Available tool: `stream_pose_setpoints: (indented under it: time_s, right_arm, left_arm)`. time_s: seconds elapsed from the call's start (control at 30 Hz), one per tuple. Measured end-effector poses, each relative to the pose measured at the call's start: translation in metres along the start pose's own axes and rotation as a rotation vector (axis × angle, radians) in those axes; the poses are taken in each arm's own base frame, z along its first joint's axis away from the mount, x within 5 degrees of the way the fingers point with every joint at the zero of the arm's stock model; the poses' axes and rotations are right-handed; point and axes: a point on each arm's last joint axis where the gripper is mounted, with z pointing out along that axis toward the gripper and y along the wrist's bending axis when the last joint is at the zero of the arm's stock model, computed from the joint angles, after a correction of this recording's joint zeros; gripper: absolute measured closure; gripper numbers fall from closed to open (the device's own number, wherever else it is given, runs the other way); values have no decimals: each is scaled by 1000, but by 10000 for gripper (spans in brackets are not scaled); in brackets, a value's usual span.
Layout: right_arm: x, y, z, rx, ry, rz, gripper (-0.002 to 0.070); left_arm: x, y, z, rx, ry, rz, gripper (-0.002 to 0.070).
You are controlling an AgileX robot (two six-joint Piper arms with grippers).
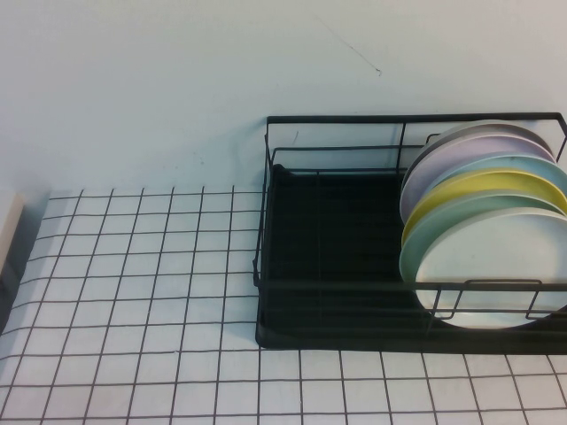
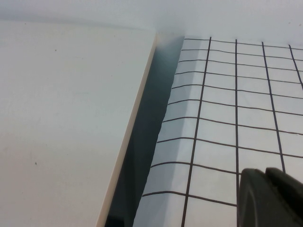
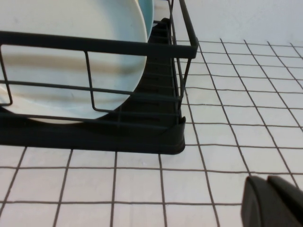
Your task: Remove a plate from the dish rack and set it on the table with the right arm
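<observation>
The black wire dish rack (image 1: 337, 221) stands on the gridded white table (image 1: 133, 292) at the right. Several plates lean in its right end. The white plate (image 1: 487, 274) is the front one, behind the rack's front rail. A mint-green plate (image 1: 443, 221) and a yellow plate (image 1: 478, 188) stand behind it. In the right wrist view the white plate (image 3: 71, 71) shows behind the rack's front wires (image 3: 142, 47). My right gripper (image 3: 267, 178) is shut and empty, low over the table in front of the rack's corner. My left gripper (image 2: 267, 171) is shut and empty at the table's left edge. Neither gripper shows in the high view.
A pale beige board (image 2: 61, 123) lies beside the table's left edge, with a dark gap between them; it also shows in the high view (image 1: 9, 226). Lavender and light-blue plates (image 1: 496, 164) stand further back in the rack. The rack's left half (image 1: 328, 239) holds no plates. A wall rises behind.
</observation>
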Motion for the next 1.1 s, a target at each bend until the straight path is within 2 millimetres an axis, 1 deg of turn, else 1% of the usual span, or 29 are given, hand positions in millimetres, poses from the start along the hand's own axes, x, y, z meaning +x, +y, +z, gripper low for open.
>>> stream_pose_setpoints:
  time_s: [0.1,0.13,0.23,0.27,0.33,0.4,0.5,0.57,0.67,0.77,0.97,1.03,1.1]
  right_arm:
    - [0,-1,0,6,2,-11,678]
    - [0,0,0,1,-1,12,678]
    - [-2,5,0,-55,-13,212,678]
    - [-3,8,0,-89,-21,327,678]
    - [-5,12,0,-142,-32,499,678]
    - [-8,15,-1,-188,-45,636,678]
    - [-13,16,-2,-227,-81,770,678]
    - [-15,16,-2,-236,-99,808,678]
    - [-16,15,-2,-237,-115,801,678]
    - [-16,16,-2,-234,-121,735,678]
    - [-11,22,-3,-273,-42,648,678]
    - [-19,25,-9,-310,-33,559,678]
    - [-41,27,-23,-357,-51,414,678]
  left_arm:
    - [0,0,0,0,0,0,678]
    - [0,0,0,0,0,0,678]
    - [0,0,0,0,0,0,678]
    - [0,0,0,0,0,0,678]
    - [0,0,0,0,0,0,678]
    - [0,0,0,0,0,0,678]
    - [0,0,0,0,0,0,678]
    - [0,0,0,0,0,0,678]
    - [0,0,0,0,0,0,678]
    - [0,0,0,0,0,0,678]
    - [0,0,0,0,0,0,678]
    - [0,0,0,0,0,0,678]
    - [0,0,0,0,0,0,678]
